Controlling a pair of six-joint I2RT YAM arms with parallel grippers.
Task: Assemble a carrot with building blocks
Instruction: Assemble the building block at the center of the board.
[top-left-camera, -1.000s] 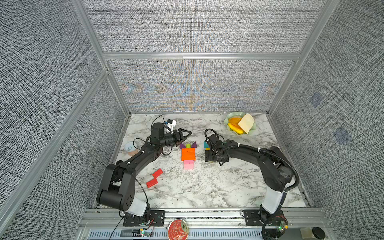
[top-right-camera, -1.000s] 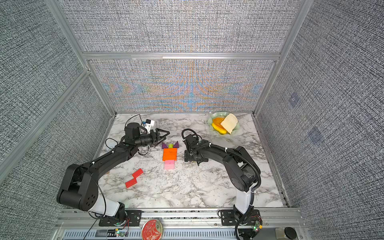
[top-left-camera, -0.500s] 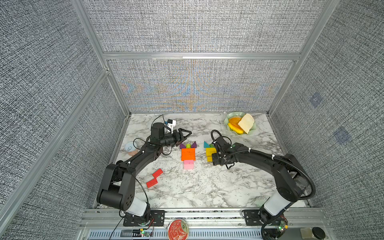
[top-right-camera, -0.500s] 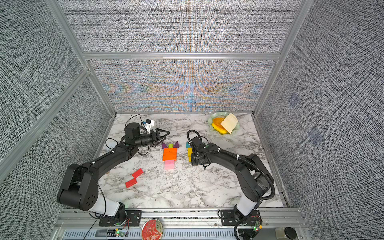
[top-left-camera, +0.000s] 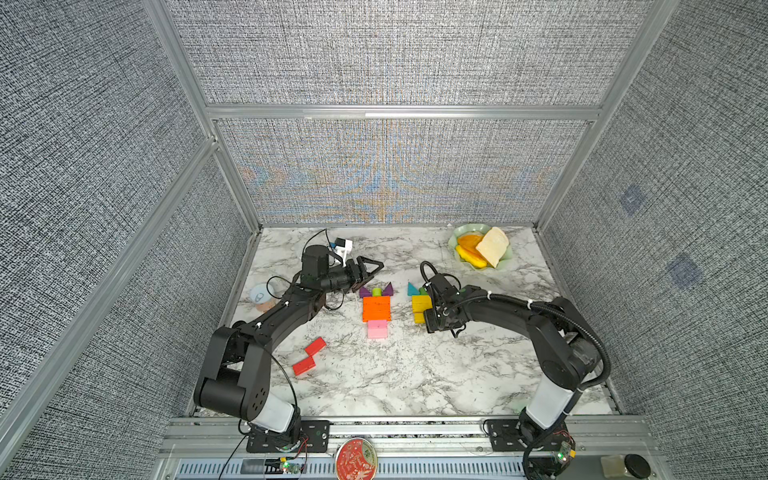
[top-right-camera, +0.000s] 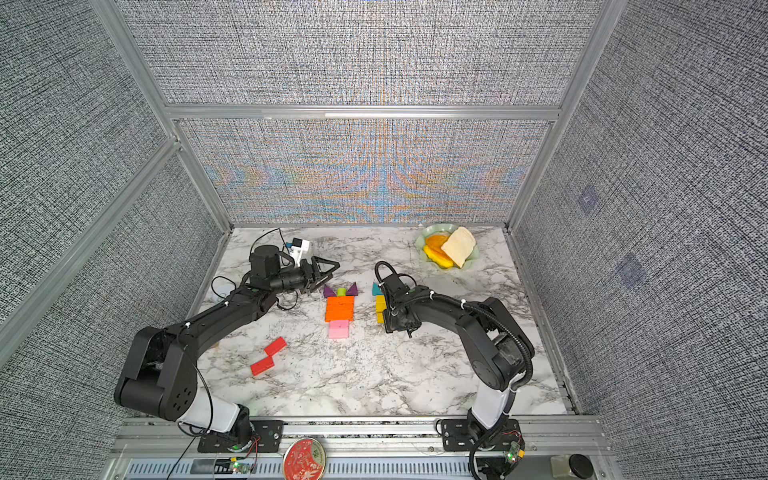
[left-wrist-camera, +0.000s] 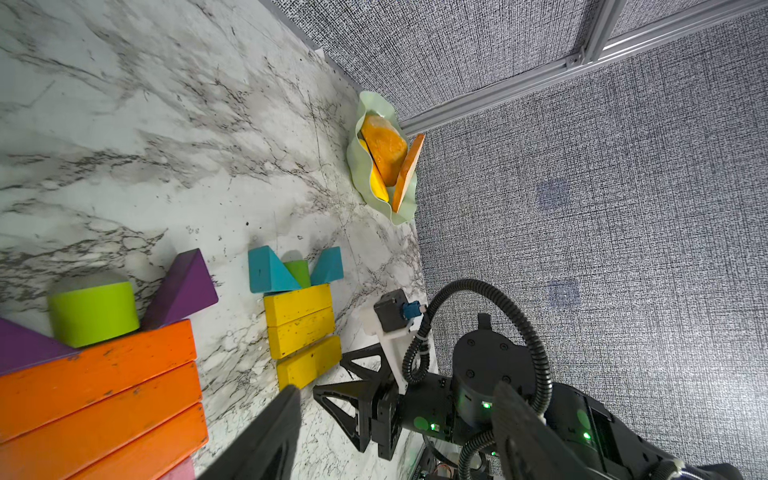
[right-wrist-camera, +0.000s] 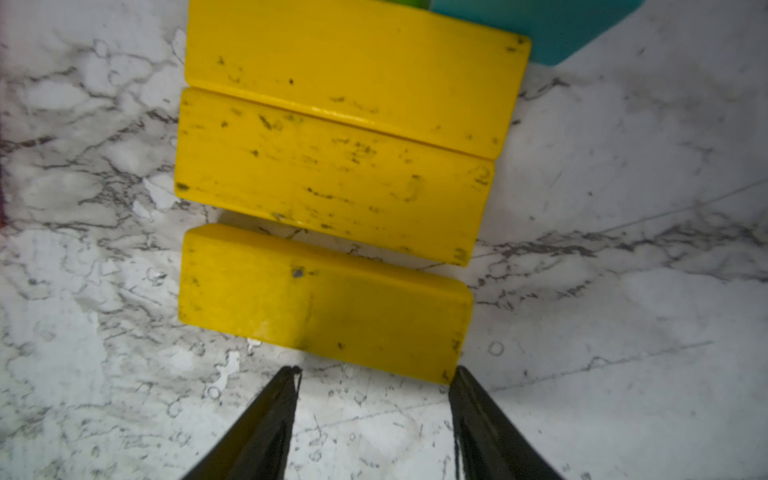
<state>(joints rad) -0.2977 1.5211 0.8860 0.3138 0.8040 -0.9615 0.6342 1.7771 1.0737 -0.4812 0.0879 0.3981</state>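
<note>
- Far back in the right corner of the marble surface (top-left-camera: 415, 386) sits a pale green wavy dish (top-left-camera: 468, 228). It holds orange-yellow fruit slices (top-left-camera: 469, 245), and a beige bread slice (top-left-camera: 493, 246) leans across them.
- Out in the middle, three orange bars (top-left-camera: 376, 308) lie side by side and touching. A pink block (top-left-camera: 377, 328) butts against their near end. At the far end a lime-green stub (top-left-camera: 377, 292) stands between two purple triangles (top-left-camera: 365, 291).
- Just to the right of that group lie three yellow bars (top-left-camera: 420, 306). Two are pressed together, and the loose yellow bar (right-wrist-camera: 324, 303) nearest the front sits a sliver apart and slightly skewed.
- Beyond the yellow bars, two teal triangles (left-wrist-camera: 268, 272) flank a second lime-green stub (left-wrist-camera: 298, 272).
- The right claw (right-wrist-camera: 374, 372) is low over the surface at the near long side of the loose yellow bar. Its jaws are roughly half apart with nothing between them, and one fingertip (right-wrist-camera: 467, 388) sits right at the bar's corner.
- The left claw (top-left-camera: 379, 266) hangs above the surface just behind the purple triangles, jaws parted and empty.
- Two red bars (top-left-camera: 309, 356) lie corner to corner toward the front left, well apart from both groups.
</note>
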